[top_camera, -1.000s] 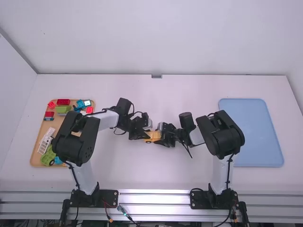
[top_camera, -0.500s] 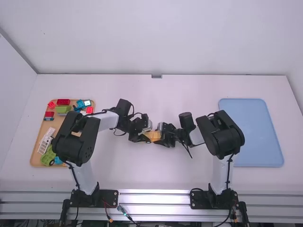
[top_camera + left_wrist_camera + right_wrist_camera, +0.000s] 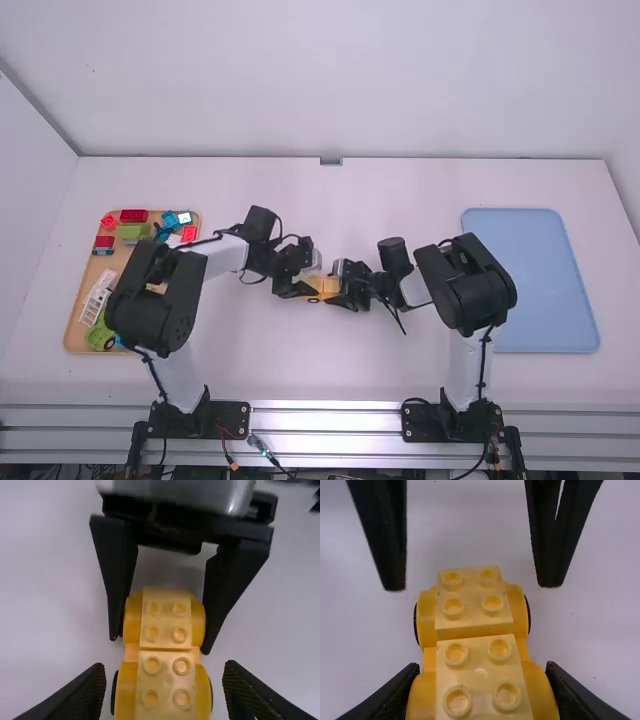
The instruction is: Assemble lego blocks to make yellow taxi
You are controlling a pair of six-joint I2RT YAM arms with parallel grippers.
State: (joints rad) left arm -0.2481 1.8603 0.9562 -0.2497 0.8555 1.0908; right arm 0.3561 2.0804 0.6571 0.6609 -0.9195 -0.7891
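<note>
The right gripper (image 3: pixel 345 288) has its jaws clamped on the yellow block car (image 3: pixel 323 287) mid-frame (half hidden there, and cut off along both wrist views' bottom edges). The left gripper's (image 3: pixel 304 288) jaws stand apart, either side of its other end. Far left, a tray (image 3: pixel 70 338) lies partly behind the left arm (image 3: pixel 150 308).
</note>
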